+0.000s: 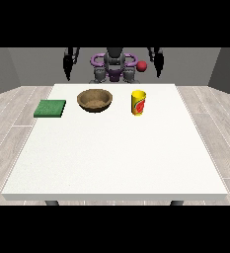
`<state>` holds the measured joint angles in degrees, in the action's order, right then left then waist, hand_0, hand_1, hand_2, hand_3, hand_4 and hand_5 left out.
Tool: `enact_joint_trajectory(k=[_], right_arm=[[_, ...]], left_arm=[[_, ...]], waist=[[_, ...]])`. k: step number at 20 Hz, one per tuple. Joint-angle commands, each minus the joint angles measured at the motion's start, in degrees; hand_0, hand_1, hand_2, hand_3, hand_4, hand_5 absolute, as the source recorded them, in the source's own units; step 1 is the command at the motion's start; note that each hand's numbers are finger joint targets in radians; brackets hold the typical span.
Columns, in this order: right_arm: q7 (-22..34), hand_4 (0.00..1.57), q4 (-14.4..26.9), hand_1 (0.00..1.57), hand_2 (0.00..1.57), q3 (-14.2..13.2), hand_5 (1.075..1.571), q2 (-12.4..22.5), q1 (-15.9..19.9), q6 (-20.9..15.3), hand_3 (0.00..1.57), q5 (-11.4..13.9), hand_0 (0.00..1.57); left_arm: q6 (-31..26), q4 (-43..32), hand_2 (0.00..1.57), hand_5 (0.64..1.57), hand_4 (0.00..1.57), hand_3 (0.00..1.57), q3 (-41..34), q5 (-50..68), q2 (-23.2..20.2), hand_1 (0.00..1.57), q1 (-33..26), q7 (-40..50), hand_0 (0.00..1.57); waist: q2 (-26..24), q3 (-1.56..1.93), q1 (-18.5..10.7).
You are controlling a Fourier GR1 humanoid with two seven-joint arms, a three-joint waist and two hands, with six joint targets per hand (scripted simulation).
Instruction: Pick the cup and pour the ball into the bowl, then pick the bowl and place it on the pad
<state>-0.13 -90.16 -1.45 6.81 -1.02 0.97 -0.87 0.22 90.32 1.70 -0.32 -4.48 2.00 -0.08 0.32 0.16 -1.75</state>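
A yellow cup [138, 102] with a red mark stands upright on the white table [116, 158], near its far edge and right of centre. Left of the cup sits a brown bowl [94, 100], and nothing shows inside it. At the far left lies a flat green pad [50, 108]. A red ball [142, 65] shows above the cup, level with the robot's chest; nothing holds it. The hand at the view's left [67, 68] and the hand at the view's right [159, 64] hang beside the robot, behind the table's far edge, fingers straight and holding nothing.
The robot's torso [114, 66] stands behind the middle of the table's far edge. Wooden floor [8, 123] surrounds the table. The bowl, cup and pad all stand in the far third of the table.
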Motion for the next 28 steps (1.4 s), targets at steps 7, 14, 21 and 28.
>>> enact_joint_trajectory(k=[7, 14, 21, 28], right_arm=[[-2.1, 0.0, -3.4, 0.0, 0.0, -1.6, 1.568, -3.5, -7.7, 0.6, 0.0, -6.0, 0.0], [-6.6, 0.0, -3.1, 0.0, 0.0, -4.8, 1.566, -1.9, -2.0, 0.8, 0.0, -5.5, 0.0], [-5.6, 0.0, -0.7, 0.0, 0.0, -3.8, 1.562, -1.8, 6.8, 1.0, 0.0, -5.1, 0.0], [-9.9, 0.0, 0.9, 0.0, 0.0, -5.6, 1.562, 0.2, 11.7, 3.5, 0.0, -6.5, 0.0]], left_arm=[[-1.3, 7.0, 0.0, 1.524, 0.0, 0.0, 1.1, 9.7, 4.2, 0.0, -6.7, 0.3, 0.0], [6.5, 16.8, 0.0, 1.507, 0.0, 0.0, 12.1, 6.7, 4.4, 0.0, -8.2, -0.8, 0.0], [4.6, 10.7, 0.0, 1.384, 0.0, 0.0, 5.8, 4.3, 1.6, 0.0, 3.3, -2.9, 0.0], [2.4, -3.2, 0.0, 1.269, 0.0, 0.0, -5.3, 5.1, -4.1, 0.0, 12.8, -12.1, 0.0]], waist=[[-17.4, -0.14, 0.7], [-7.8, -0.15, -1.0], [1.5, -0.16, 0.4], [10.1, -0.18, 4.4]])
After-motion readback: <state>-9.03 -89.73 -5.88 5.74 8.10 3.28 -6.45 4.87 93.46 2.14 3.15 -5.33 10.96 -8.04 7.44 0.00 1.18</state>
